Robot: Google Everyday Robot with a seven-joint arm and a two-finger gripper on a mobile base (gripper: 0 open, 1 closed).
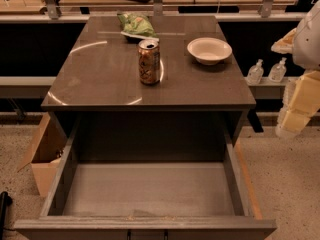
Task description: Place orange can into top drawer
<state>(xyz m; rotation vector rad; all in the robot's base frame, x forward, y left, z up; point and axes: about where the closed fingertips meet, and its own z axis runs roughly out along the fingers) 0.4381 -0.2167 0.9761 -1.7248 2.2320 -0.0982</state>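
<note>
The single camera view looks down over a dark glossy counter with the top drawer pulled fully out beneath its near edge, its flat bottom bare. The orange can stands upright near the middle of the counter, its long axis vertical and its silver top with the open tab facing up. A green chip bag lies just behind it, and a white bowl sits apart to its right in the picture. The robot's pale arm hangs at the right edge of the frame, off the counter and beside its corner. The jaws are at the arm's lower end there, and they are fully open and hold nothing. The can is not in them. From the jaws the can lies well apart, toward the left of the frame and farther back, with the bowl roughly between. By my reading the pickup has not begun. The reach likely has to pass the bowl and close on the can's sides.
</note>
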